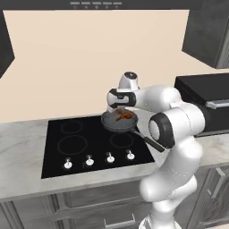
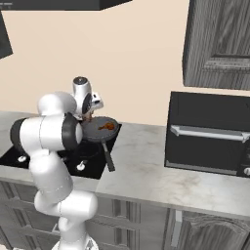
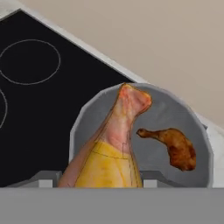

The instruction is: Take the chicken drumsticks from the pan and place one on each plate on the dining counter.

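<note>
- The gripper (image 3: 100,183) holds one drumstick (image 3: 114,144) between its jaws. In the hand view, this drumstick rises from between the two finger tips and looms large, plump yellow end nearest the camera, pale pink end pointing away.
- The held drumstick stands over the pan (image 3: 159,116), in front of its left half as the hand view shows it. Whether it touches the pan floor cannot be told.
- The second drumstick (image 3: 173,146) lies flat on the pan floor, apart from the held one. It is brown, with the thin bone end toward the held drumstick and the plump end away from it.
- In the left base view, the gripper (image 1: 120,109) hangs at the pan's (image 1: 117,125) far rim, with orange-brown meat (image 1: 124,116) visible inside the pan.
- In the right base view, the gripper (image 2: 88,116) is at the left edge of the pan (image 2: 100,132), with a drumstick (image 2: 106,127) lying in it.
- The pan sits on the back right area of the black cooktop (image 1: 80,145). Its handle (image 1: 149,140) points toward the robot and to the right.
- Four knobs (image 1: 89,161) line the front edge of the cooktop.
- The cooktop is set in a grey marbled worktop (image 2: 146,171).
- A black oven (image 2: 209,133) stands on the worktop, well to the right of the pan.
- Dark wood cabinets (image 2: 217,44) hang above the oven.
</note>
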